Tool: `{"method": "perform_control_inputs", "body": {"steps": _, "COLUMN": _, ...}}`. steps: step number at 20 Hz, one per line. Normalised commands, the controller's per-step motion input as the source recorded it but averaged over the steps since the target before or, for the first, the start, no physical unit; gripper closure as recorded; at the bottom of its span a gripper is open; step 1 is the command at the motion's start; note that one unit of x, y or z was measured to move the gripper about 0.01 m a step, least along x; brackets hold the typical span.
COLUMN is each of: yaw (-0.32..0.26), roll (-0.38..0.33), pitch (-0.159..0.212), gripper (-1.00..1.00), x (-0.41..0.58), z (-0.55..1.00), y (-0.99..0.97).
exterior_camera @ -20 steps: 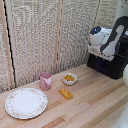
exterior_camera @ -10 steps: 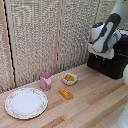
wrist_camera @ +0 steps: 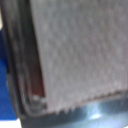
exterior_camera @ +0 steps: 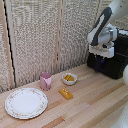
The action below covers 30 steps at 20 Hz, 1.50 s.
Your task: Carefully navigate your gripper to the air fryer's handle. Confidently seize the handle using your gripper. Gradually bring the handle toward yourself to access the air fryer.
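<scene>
The black boxy air fryer [exterior_camera: 118, 61] stands at the back of the wooden table on the exterior view's right. My white gripper [exterior_camera: 101, 58] hangs from the bulky white arm [exterior_camera: 102, 30], points down, and sits right against the fryer's front on its left side. Its dark fingers merge with the black body, so I cannot make out the jaw gap or the handle, which is hidden behind the hand. The wrist view is blurred. It shows a grey textured surface [wrist_camera: 75, 50], a dark rim and a blue patch [wrist_camera: 5, 75] at one edge.
A pink cup [exterior_camera: 45, 80], a small white bowl with yellow food [exterior_camera: 69, 78], a yellow block [exterior_camera: 65, 93] and a patterned plate [exterior_camera: 26, 102] lie on the table [exterior_camera: 95, 102] toward the exterior view's left. A woven screen [exterior_camera: 50, 35] stands behind.
The arm has shifted posture and the gripper has turned and moved slightly, level, at the air fryer's front. The cup, bowl, block and plate have not moved.
</scene>
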Motion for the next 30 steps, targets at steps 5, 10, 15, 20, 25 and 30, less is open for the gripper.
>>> {"method": "perform_control_inputs", "body": {"steps": 5, "yaw": -0.130, "roll": 0.069, "pitch": 0.005, "gripper": 1.00, "x": 0.000, "z": 0.01, "y": 0.72}}
{"method": "perform_control_inputs", "body": {"steps": 10, "yaw": -0.119, "roll": 0.000, "pitch": -0.039, "gripper": 1.00, "x": 0.000, "z": 0.00, "y": 0.84}}
{"method": "perform_control_inputs", "body": {"steps": 15, "yaw": -0.071, "roll": 0.000, "pitch": -0.079, "gripper": 1.00, "x": -0.038, "z": 0.00, "y": 0.90}}
{"method": "perform_control_inputs", "body": {"steps": 20, "yaw": -0.005, "roll": 0.000, "pitch": -0.082, "gripper": 1.00, "x": -0.225, "z": 0.02, "y": 0.96}}
{"method": "perform_control_inputs", "body": {"steps": 25, "yaw": 0.000, "roll": -0.002, "pitch": -0.040, "gripper": 1.00, "x": -0.224, "z": 0.00, "y": 0.98}}
{"method": "perform_control_inputs", "body": {"steps": 30, "yaw": -0.035, "roll": -0.007, "pitch": -0.028, "gripper": 1.00, "x": -0.029, "z": -0.05, "y": 0.96}}
